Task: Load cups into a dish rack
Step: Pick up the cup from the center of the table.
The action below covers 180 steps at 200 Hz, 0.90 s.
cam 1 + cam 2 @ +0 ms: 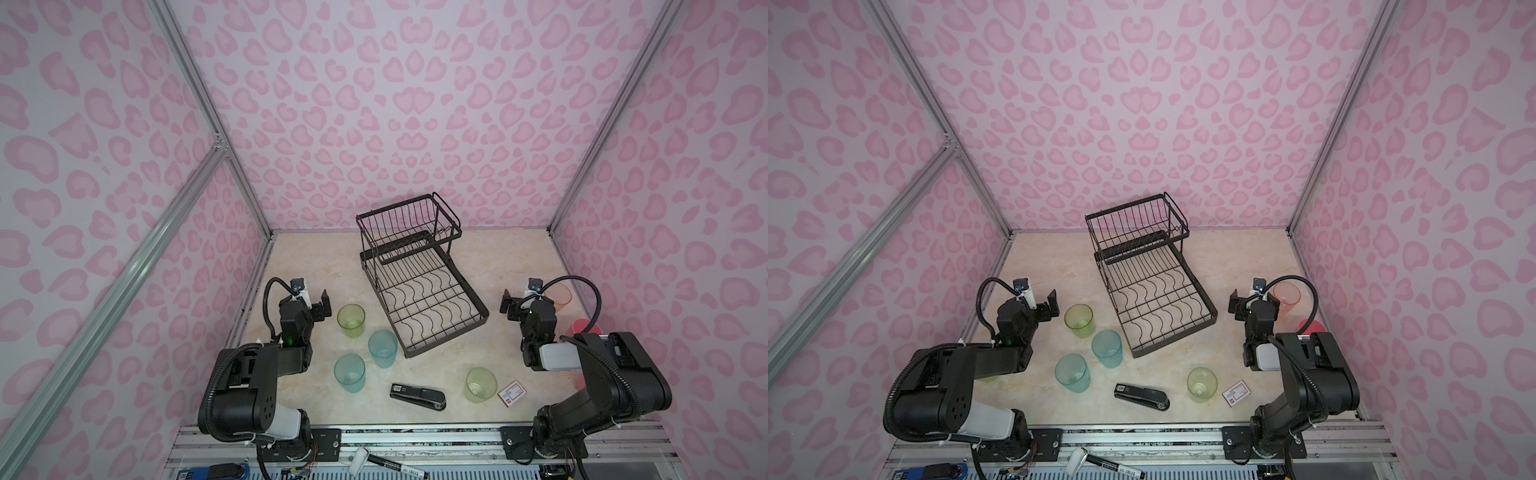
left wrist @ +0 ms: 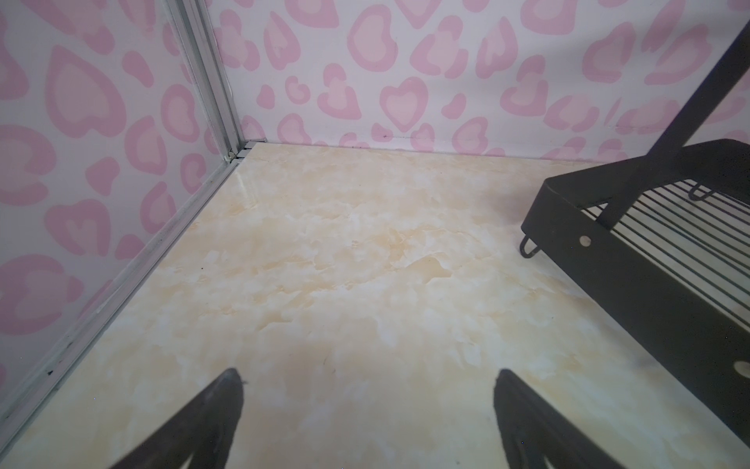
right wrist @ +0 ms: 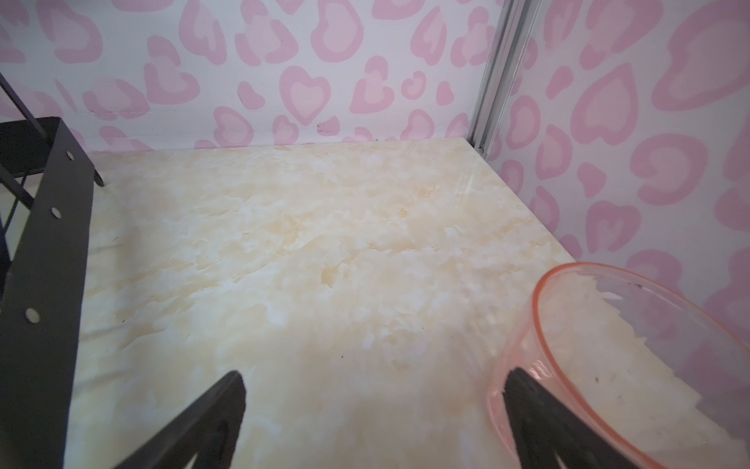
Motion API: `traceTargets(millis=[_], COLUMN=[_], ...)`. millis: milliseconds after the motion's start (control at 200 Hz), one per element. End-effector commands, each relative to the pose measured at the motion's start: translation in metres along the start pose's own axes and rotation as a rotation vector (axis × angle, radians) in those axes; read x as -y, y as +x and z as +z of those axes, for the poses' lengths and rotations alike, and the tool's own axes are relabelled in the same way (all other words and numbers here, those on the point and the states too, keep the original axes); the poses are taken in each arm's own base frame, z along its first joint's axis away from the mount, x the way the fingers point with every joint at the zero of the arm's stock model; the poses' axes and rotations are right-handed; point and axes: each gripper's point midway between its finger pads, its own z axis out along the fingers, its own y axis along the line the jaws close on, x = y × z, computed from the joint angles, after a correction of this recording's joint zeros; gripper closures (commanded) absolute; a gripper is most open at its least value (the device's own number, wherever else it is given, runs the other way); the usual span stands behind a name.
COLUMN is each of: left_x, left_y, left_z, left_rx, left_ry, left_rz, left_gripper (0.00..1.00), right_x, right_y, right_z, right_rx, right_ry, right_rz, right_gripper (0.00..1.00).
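The black wire dish rack [image 1: 446, 334] stands empty at the table's middle back. Left of it stand a yellow-green cup [image 1: 351, 320] and two teal cups [image 1: 382, 348] [image 1: 350, 372]. A second yellow-green cup [image 1: 481, 384] is near the front. A clear pink cup [image 1: 561, 297] and an opaque pink cup [image 1: 586, 328] stand at the right wall. My left gripper [image 1: 322, 306] [image 2: 368, 373] is open over bare table, left of the rack [image 2: 633, 268]. My right gripper [image 1: 509, 307] [image 3: 375, 375] is open and empty, with the clear pink cup [image 3: 539, 325] just outside one finger.
A black stapler [image 1: 417, 396] and a small red-and-white card [image 1: 512, 392] lie near the front edge. A marker [image 1: 390, 461] rests on the rail below the table. Pink-patterned walls close in on the left, the back and the right.
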Motion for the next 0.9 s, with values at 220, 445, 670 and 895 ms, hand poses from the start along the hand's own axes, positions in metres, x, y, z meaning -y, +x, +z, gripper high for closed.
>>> traceTargets(millis=[220, 445, 670, 895], left_x=[-0.001, -0.001, 0.001, -0.001], left_y=[-0.010, -0.010, -0.010, -0.020], left_z=[0.000, 0.001, 0.000, 0.004], left_rx=[0.038, 0.035, 0.040, 0.004], left_ry=[-0.003, -0.002, -0.013, -0.054], left_rz=[-0.005, -0.004, 0.005, 0.018], left_gripper=[0.02, 0.02, 0.03, 0.03], right_x=[0.001, 0.001, 0.001, 0.000], right_y=[-0.009, -0.009, -0.009, -0.012], right_z=[0.001, 0.002, 0.001, -0.003], right_rx=[0.037, 0.033, 0.035, 0.049], right_ry=[0.008, 0.008, 0.008, 0.021], right_rz=[-0.002, -0.001, -0.002, -0.012], right_gripper=[0.00, 0.00, 0.00, 0.01])
